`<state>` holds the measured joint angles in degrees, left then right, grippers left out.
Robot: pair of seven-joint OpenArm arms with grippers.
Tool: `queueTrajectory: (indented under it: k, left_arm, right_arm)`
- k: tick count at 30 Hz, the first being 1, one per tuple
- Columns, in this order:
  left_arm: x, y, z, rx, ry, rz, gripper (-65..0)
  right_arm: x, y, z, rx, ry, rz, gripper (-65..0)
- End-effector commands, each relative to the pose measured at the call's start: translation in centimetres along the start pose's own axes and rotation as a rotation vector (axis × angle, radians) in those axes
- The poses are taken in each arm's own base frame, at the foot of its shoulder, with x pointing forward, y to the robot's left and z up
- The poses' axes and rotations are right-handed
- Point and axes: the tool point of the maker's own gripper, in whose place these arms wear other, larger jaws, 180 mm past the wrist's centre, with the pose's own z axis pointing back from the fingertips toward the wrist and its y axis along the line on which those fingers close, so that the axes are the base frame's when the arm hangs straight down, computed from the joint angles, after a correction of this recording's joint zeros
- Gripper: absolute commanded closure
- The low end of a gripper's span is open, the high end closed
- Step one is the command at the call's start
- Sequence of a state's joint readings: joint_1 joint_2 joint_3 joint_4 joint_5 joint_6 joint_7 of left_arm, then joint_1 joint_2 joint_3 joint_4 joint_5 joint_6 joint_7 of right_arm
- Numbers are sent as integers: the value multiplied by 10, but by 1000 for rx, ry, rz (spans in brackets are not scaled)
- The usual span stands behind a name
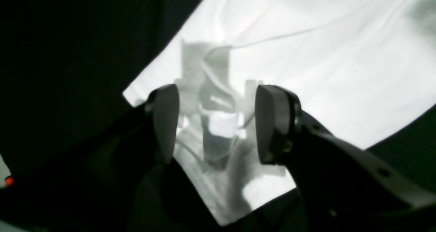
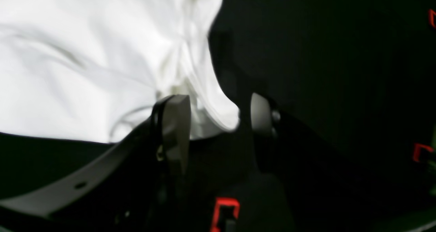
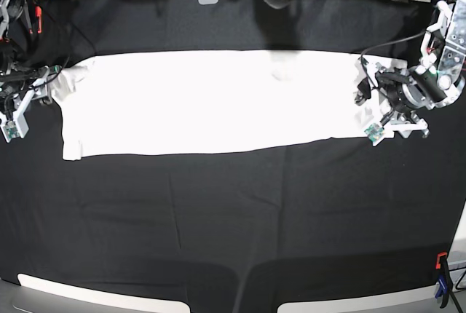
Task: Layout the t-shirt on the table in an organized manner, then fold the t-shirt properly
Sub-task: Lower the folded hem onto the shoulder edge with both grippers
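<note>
both the left gripper [image 1: 216, 124] and right gripper [image 2: 218, 118] gape apart over the overexposed, detail-less t-shirt [image 3: 211, 102].

The t-shirt [image 3: 211, 102] is lying as a long flat band across the far half of the tabletop [image 3: 233, 218], leaving the whole near half open for passage. The left claw [image 3: 373, 98] and right claw [image 3: 45, 89] are occupying its two ends, jaws spread. A clamp [image 3: 440, 278] is standing at the near edge.
</note>
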<state>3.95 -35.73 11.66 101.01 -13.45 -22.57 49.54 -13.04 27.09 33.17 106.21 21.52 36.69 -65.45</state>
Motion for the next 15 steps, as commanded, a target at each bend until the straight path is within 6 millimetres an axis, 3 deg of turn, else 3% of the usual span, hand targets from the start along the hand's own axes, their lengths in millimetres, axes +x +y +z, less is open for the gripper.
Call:
queueTrajectory:
  k: [1, 6, 11, 14, 15]
  left_arm:
    - [8, 8, 5, 20, -20, -19, -281]
    - [-1, 2, 4, 0, 7, -57, -105]
    - [-1, 2, 4, -1, 8, -58, -81]
    - [-5, 2, 4, 0, 34, -58, 0]
    - [-9, 2, 5, 1, 54, -58, 0]
  right_arm:
    - [12, -10, 7, -26, -41, 17, -281]
    - [12, -10, 7, -26, -41, 17, -281]
    - [12, -9, 7, -26, -41, 17, -281]
    - [12, -9, 7, -26, -41, 17, -281]
    - [12, -10, 7, -26, -41, 17, -281]
